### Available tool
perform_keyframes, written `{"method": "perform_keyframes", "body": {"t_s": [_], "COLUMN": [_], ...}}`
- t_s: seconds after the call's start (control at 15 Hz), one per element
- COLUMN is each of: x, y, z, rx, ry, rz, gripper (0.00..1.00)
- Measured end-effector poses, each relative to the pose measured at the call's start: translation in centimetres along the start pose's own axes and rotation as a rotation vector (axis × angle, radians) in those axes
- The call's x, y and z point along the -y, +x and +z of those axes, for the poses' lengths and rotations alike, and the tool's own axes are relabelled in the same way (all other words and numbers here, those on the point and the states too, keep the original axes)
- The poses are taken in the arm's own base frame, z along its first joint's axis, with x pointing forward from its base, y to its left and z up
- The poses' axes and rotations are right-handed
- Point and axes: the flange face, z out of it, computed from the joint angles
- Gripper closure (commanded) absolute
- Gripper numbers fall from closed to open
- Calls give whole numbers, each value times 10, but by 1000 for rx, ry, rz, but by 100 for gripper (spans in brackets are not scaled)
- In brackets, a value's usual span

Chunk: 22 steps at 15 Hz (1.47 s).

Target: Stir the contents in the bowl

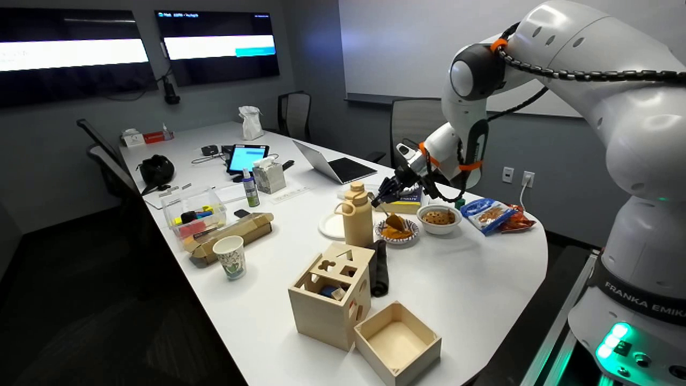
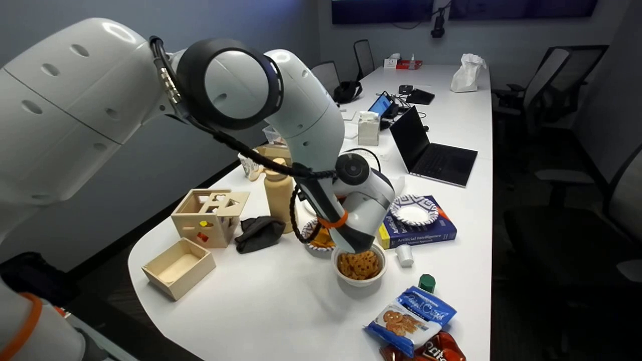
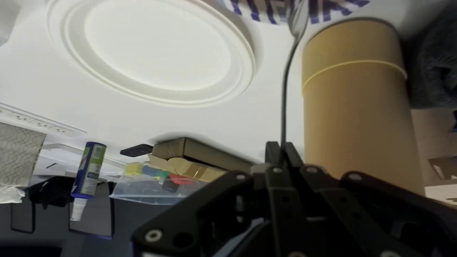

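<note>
Wrist view: the jaws pinch a metal spoon (image 3: 284,92) by its thin handle, nearly closed. Below them, in an exterior view, the spoon reaches into the patterned bowl (image 1: 401,241) of orange contents (image 1: 394,234); farther out from the jaws, a white bowl (image 1: 439,230) holds cookies (image 1: 437,217).

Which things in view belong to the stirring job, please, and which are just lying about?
For the stirring: claw, gripping the spoon; patterned bowl; orange contents.
Apparently unrelated: tan bottle; white bowl; wooden shape box; laptop; paper cup; blue snack bag.
</note>
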Motion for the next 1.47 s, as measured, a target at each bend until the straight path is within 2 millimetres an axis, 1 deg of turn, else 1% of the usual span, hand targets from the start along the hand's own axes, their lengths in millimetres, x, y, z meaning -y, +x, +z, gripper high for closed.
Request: {"method": "perform_keyframes", "body": {"t_s": [0.27,0.67,0.87,1.13,1.33,1.47], "x": [14,32,36,37,40,43], "y": [2,8,9,15,19,21], "z": [4,7,1,-14,-19,-20], "rx": [20,-19,-48,-85,-113,-168], "ry": [56,80,57,20,15,11], "rz": [-61,-187,-219,-232,-214,-178], "gripper": [99,99,99,99,99,99]}}
